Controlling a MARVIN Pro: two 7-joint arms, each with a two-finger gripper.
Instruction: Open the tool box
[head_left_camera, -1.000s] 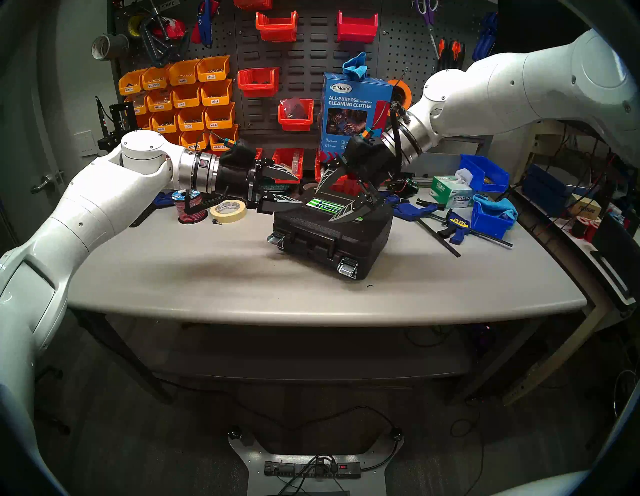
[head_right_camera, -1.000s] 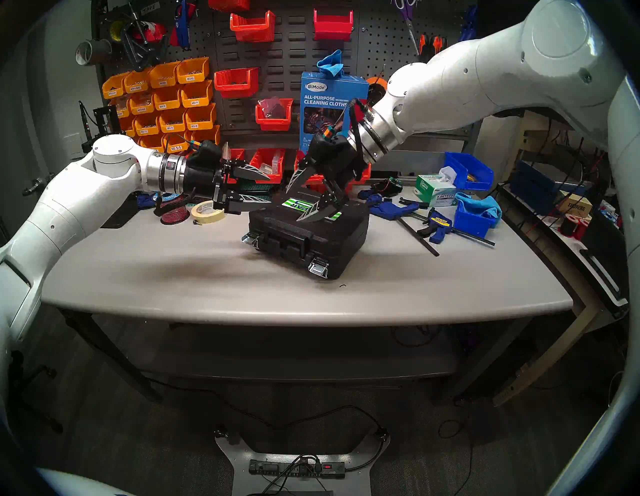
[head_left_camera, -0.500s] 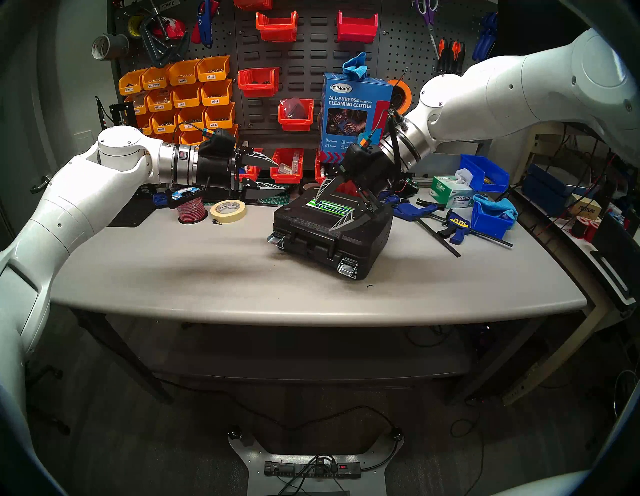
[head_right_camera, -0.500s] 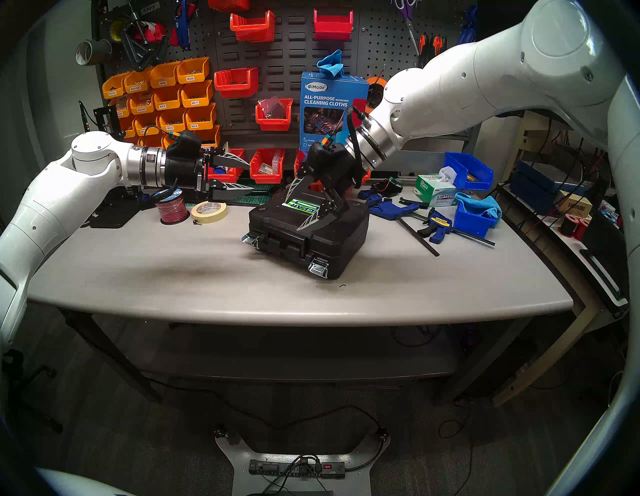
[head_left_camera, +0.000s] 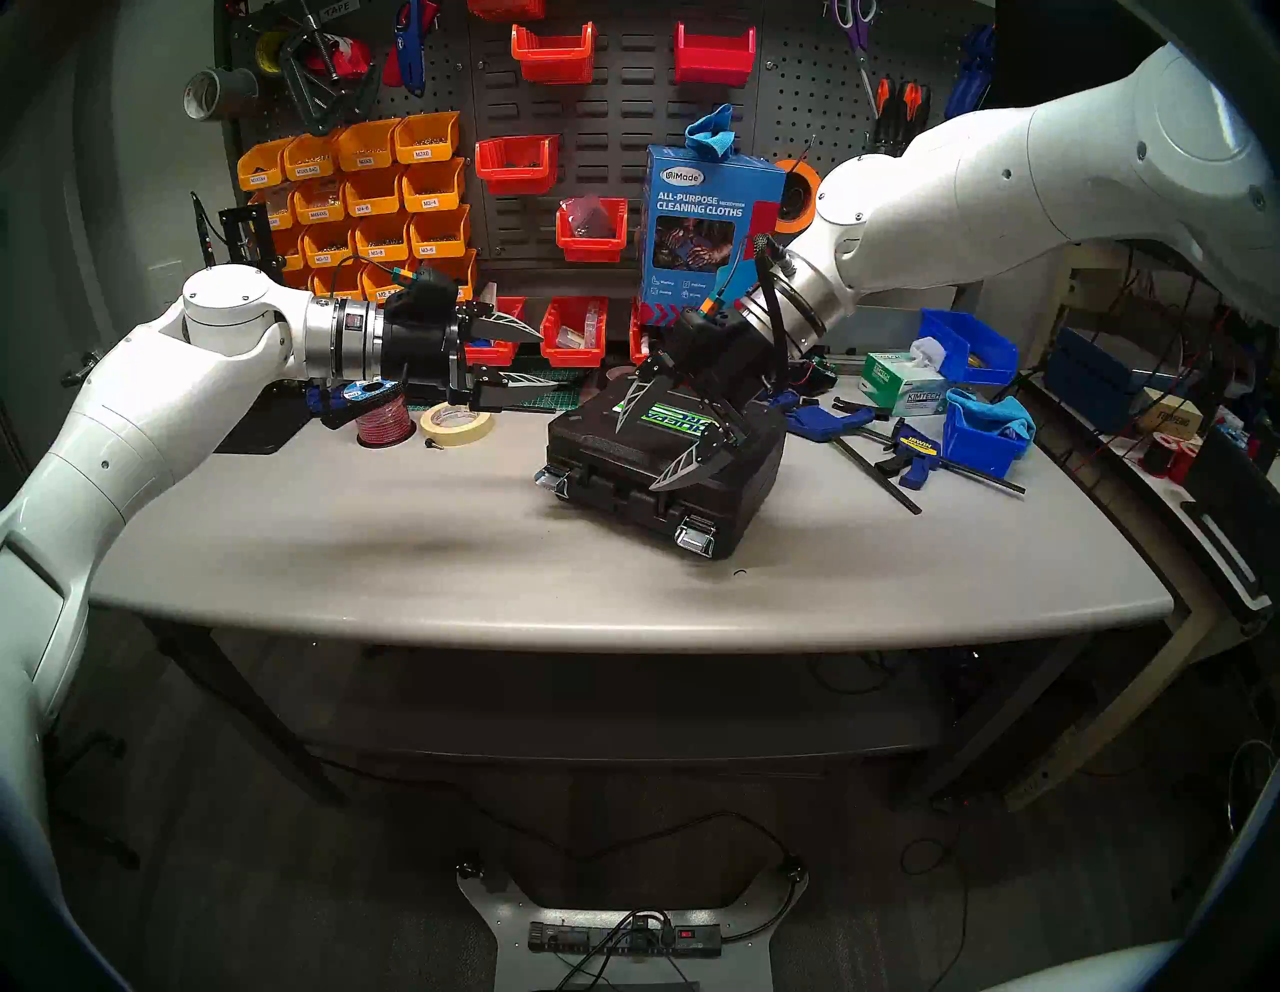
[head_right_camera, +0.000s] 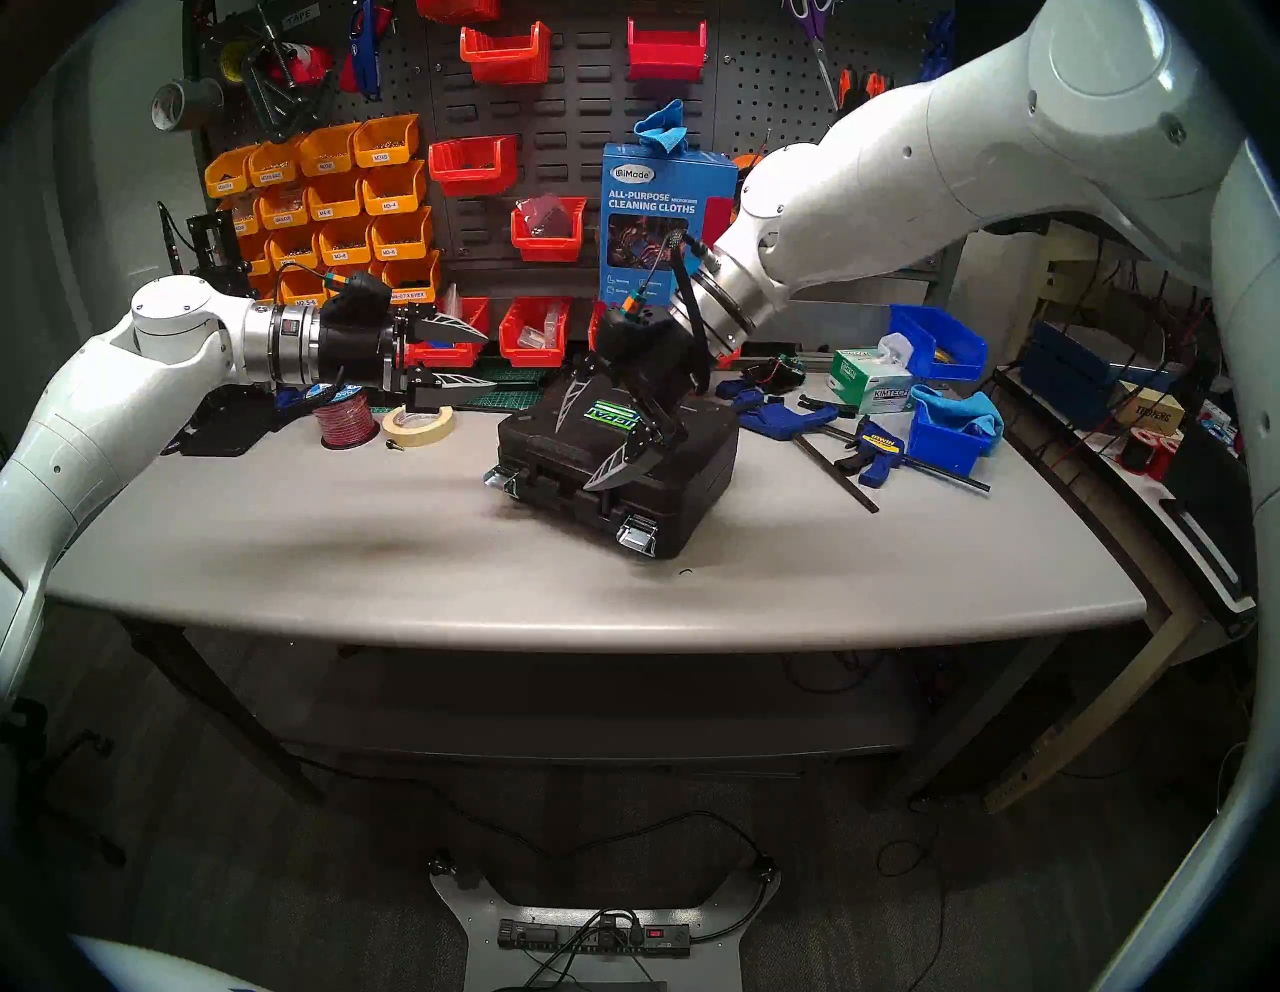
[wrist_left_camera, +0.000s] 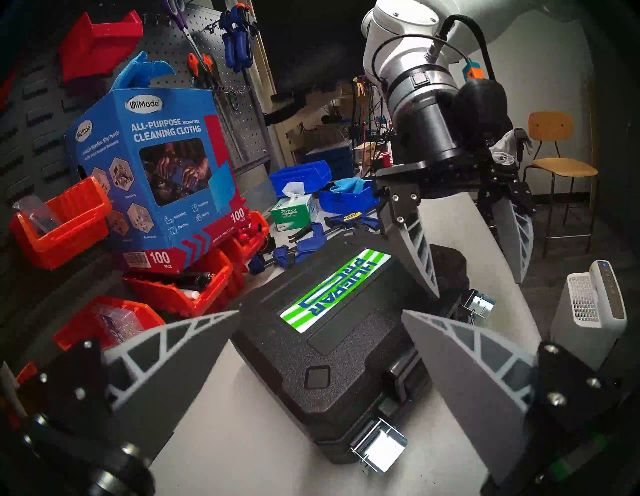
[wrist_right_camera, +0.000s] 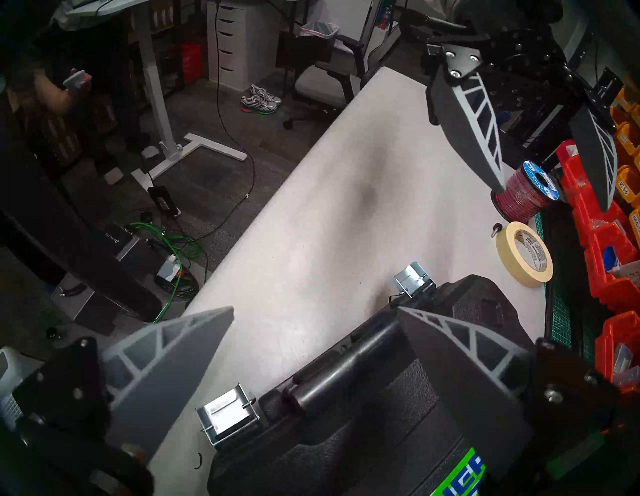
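Under the right gripper (head_left_camera: 661, 433), jaws apart, tool box (head_left_camera: 623, 485) sits shut on the desk (head_left_camera: 415, 554); left gripper (head_left_camera: 530, 360) apart, clear; next: flip near latch (head_left_camera: 695, 537).

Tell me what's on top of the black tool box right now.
A green, white and blue striped label is stuck on the tool box lid. The open right claw hangs over it, hiding part of the label from the head cameras. Contact can't be confirmed.
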